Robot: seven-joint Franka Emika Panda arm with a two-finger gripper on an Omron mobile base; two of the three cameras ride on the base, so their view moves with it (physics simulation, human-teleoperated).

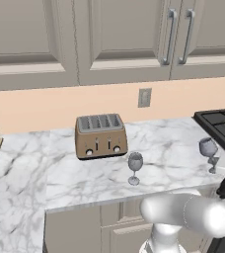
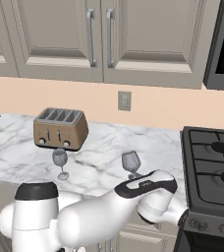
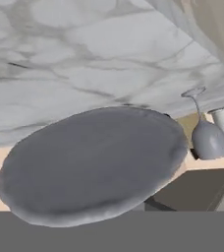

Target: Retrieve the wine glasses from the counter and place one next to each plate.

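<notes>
Two wine glasses were at the marble counter (image 1: 173,153), one upright and one tilted at the gripper, well apart from each other. In the left base view, one glass (image 1: 135,168) stood near the counter's front edge, just at 5 o'clock of the toaster (image 1: 100,136). The other glass (image 1: 209,153) was far out at 3 o'clock, near the black stove (image 1: 223,123). A wall socket (image 1: 144,97) sat on the peach wall at 1 o'clock of the toaster, under the beige cupboards (image 1: 119,39).

From the right base view, the arm reached across from 8 o'clock, and the gripper (image 2: 138,181) sat low at the counter's front edge, right against the base of the glass near the stove (image 2: 131,163). That glass's bowl rose just above the hand at 12 o'clock, while its foot was hidden behind the hand. The fingers themselves were covered by the hand's white body, so I could not tell whether they were pressed on the stem or only close beside it.

The hand view was rolled over, so the marble lay across the top. A big, blurred grey oval (image 3: 94,165) lay very close to the lens; it looked like part of the near glass, though which part was unclear. The far glass (image 3: 207,135) showed small at 3 o'clock, appearing upside down.
</notes>
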